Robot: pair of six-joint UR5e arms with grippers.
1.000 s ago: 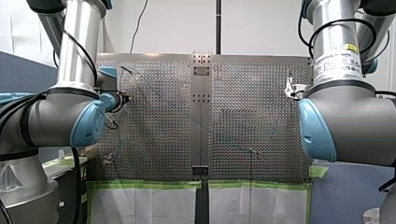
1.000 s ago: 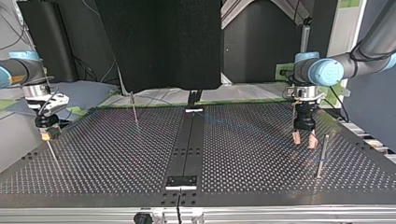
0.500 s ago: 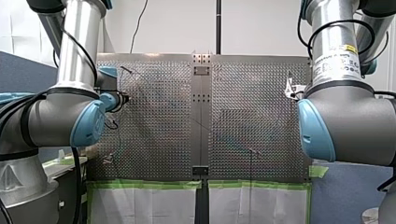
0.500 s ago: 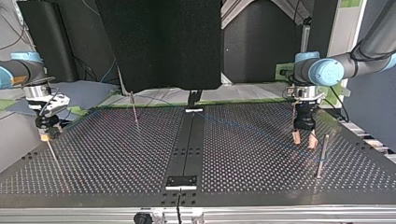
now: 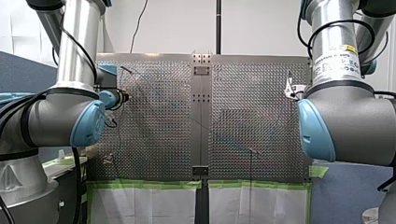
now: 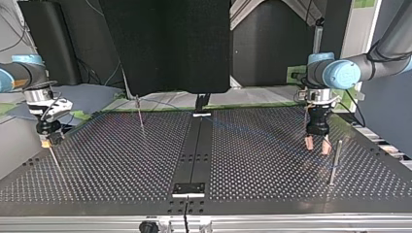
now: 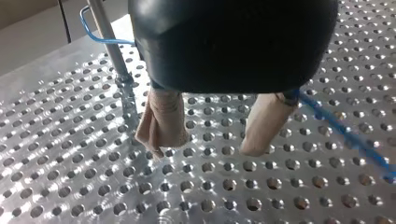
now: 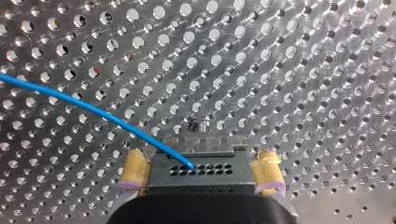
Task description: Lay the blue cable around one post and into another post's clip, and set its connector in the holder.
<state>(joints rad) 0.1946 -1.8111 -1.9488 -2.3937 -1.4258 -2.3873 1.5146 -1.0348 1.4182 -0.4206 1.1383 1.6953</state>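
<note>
My right tool [image 6: 47, 141] is clamped on the grey connector [image 8: 201, 164], and the blue cable [image 8: 93, 112] trails from it over the desk [image 6: 252, 170]. I judge it holds that end so it can steer the line. My left tool [image 7: 205, 148] hangs wide and empty just beside a post [image 7: 112, 51], with the cable passing its other finger, probably placed to guide the wrap. It's tight by that post and the desk's side edge — open toward the middle.
</note>
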